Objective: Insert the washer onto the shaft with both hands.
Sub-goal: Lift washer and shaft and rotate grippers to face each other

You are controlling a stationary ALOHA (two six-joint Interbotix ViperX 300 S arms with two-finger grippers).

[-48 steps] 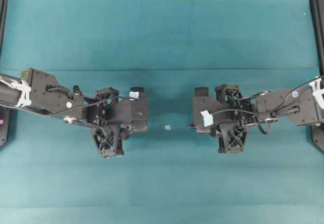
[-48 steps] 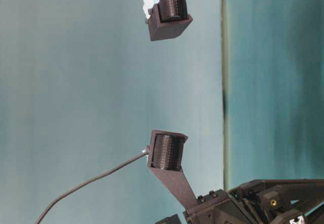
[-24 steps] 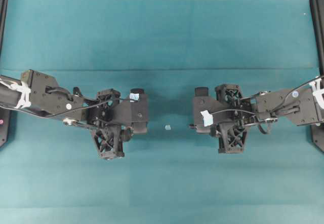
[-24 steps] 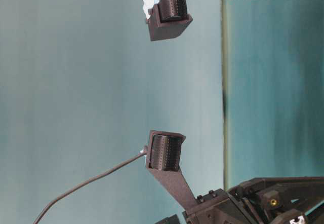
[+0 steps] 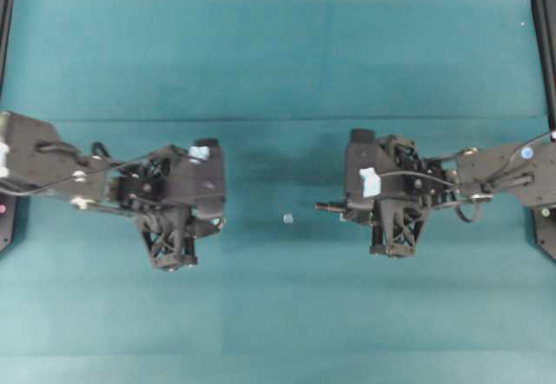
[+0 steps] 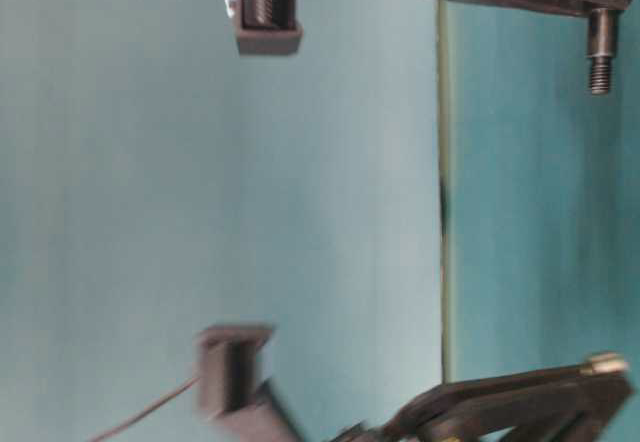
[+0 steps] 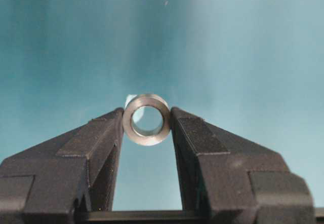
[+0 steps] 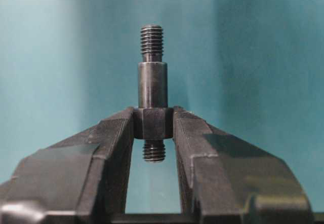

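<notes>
Above the mat, left gripper point(image 7: 147, 127) pinches the washer point(image 7: 147, 119); right gripper point(image 8: 153, 125) clamps the shaft point(image 8: 152, 84).

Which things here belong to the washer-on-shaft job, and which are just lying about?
Job:
- washer, held by left gripper
- shaft, held by right gripper

Lying about:
- small pale chip on the teal table, between the arms

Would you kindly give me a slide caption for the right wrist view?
Right gripper shut on the shaft, threaded end pointing away from the camera.
</notes>
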